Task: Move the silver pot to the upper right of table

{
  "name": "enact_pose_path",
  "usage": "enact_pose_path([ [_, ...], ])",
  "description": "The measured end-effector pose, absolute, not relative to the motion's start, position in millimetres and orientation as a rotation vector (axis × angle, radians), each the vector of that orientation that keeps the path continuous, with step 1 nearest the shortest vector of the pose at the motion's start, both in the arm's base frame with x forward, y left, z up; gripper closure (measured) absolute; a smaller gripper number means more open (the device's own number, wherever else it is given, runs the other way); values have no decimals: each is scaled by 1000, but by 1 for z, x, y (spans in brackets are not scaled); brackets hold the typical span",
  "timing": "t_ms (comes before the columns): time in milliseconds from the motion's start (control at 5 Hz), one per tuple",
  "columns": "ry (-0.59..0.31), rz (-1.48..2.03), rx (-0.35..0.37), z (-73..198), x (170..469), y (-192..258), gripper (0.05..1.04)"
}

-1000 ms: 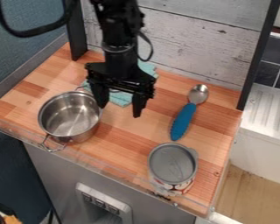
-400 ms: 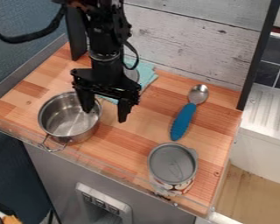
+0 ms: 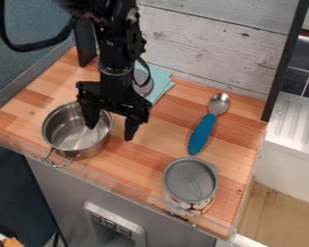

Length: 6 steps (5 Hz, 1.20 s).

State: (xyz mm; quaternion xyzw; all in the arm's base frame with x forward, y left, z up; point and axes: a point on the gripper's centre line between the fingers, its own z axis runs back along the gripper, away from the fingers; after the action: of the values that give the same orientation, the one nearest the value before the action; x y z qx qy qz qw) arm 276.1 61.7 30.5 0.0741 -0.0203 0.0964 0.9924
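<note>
My black gripper [image 3: 110, 134] hangs at the right side of the silver pot, fingers spread open. One finger is over or inside the pot's opening, and the other stands outside to the right, with the pot's right rim between them. The silver pot [image 3: 70, 132] sits upright at the left of the wooden table [image 3: 147, 152], one wire handle toward the front edge. Its far rim is partly hidden behind the gripper. I cannot tell whether the fingers touch the pot.
A blue-handled spoon [image 3: 203, 133] lies right of centre. Near the front right edge stands a can [image 3: 190, 183] with a grey lid. A teal cloth [image 3: 160, 83] and a round grey object [image 3: 143, 85] lie behind the gripper, by the whitewashed back wall [image 3: 215, 48].
The gripper has moved left and lower, toward the near side, so that one finger came over the pot. The pot, spoon and can have stayed in place.
</note>
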Motion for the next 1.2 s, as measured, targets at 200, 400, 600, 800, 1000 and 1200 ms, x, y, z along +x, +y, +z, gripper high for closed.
enact_pose_path([
  [200,-44,209,148,31,275,74,113],
  [400,-28,224,129,25,272,77,216],
  [600,34,241,143,16,266,77,518],
  [800,60,221,129,6,272,66,803],
  [1000,57,234,121,6,273,64,967],
  [1200,51,238,119,7,274,64,1000],
])
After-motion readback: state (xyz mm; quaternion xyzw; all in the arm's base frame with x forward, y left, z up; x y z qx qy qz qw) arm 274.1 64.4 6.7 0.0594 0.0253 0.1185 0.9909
